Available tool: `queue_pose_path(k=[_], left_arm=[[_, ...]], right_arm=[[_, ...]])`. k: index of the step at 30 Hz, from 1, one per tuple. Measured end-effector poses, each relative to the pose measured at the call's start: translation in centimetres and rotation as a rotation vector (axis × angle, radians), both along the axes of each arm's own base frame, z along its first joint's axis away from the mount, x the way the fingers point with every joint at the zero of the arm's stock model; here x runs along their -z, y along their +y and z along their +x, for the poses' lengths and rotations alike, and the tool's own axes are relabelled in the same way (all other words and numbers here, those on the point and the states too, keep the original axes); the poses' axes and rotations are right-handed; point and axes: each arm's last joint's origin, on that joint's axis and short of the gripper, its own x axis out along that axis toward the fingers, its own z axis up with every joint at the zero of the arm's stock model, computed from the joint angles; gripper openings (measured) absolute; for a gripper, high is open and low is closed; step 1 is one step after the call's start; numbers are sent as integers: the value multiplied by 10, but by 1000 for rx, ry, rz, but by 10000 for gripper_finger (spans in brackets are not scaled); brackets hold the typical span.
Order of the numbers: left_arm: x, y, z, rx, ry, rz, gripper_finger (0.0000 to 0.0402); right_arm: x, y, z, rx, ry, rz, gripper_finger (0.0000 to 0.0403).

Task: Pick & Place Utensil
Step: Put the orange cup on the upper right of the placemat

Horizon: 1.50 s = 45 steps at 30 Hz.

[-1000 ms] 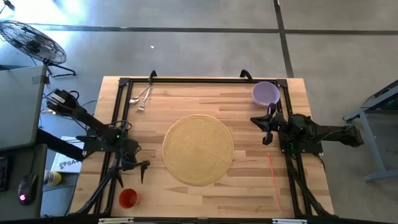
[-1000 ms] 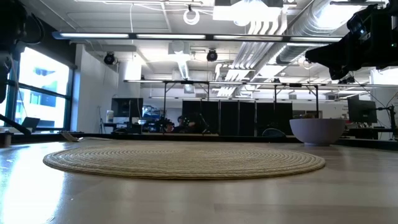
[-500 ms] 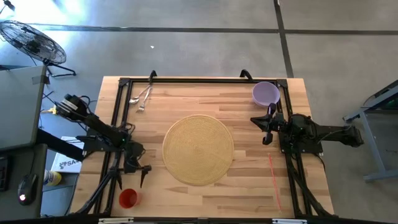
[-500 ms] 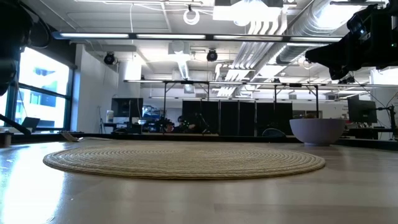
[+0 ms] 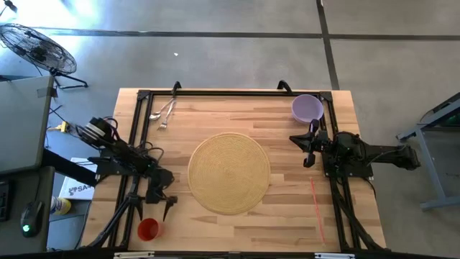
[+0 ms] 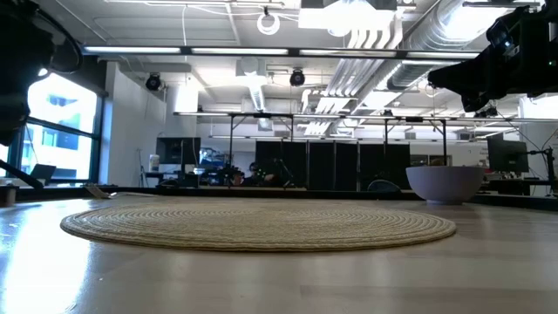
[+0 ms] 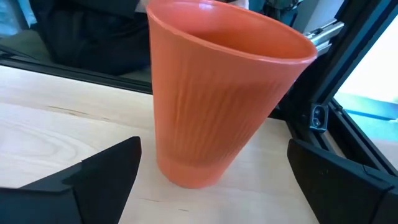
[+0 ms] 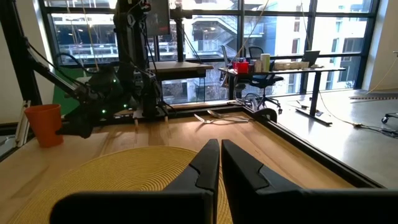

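Note:
A fork and a spoon (image 5: pixel 164 113) lie flat on the wooden table near its far left corner; they also show in the right wrist view (image 8: pixel 217 117). An orange ribbed cup (image 7: pixel 217 93) stands upright on its base near the table's near left corner (image 5: pixel 147 229). My left gripper (image 5: pixel 162 204) is open just on the far side of the cup. In the left wrist view its two fingers (image 7: pixel 106 171) stand on either side of the cup, apart from it. My right gripper (image 8: pixel 219 149) is shut and empty, above the table at the right beside the placemat (image 5: pixel 310 147).
A round woven placemat (image 5: pixel 228 173) lies in the table's middle. A purple bowl (image 5: pixel 307 108) stands at the far right corner and shows in the low view (image 6: pixel 445 183). A thin red line (image 5: pixel 316 205) lies near the right edge. A black frame (image 5: pixel 230 93) borders the table.
My left gripper has gone toward the table's near edge and a little to the right, nearing the orange cup. The cup and the utensils have stayed where they were.

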Motion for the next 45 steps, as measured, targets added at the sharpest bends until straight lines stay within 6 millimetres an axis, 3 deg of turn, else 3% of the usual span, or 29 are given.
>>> queue_pose_path(k=[20, 45], left_arm=[[-3, -5, 10, -38, 8, 18, 400], [-1, -31, -2, 11, -31, 111, 400]], right_arm=[[0, 0, 0, 0, 0, 0, 12], [0, 0, 0, 0, 0, 0, 12]])
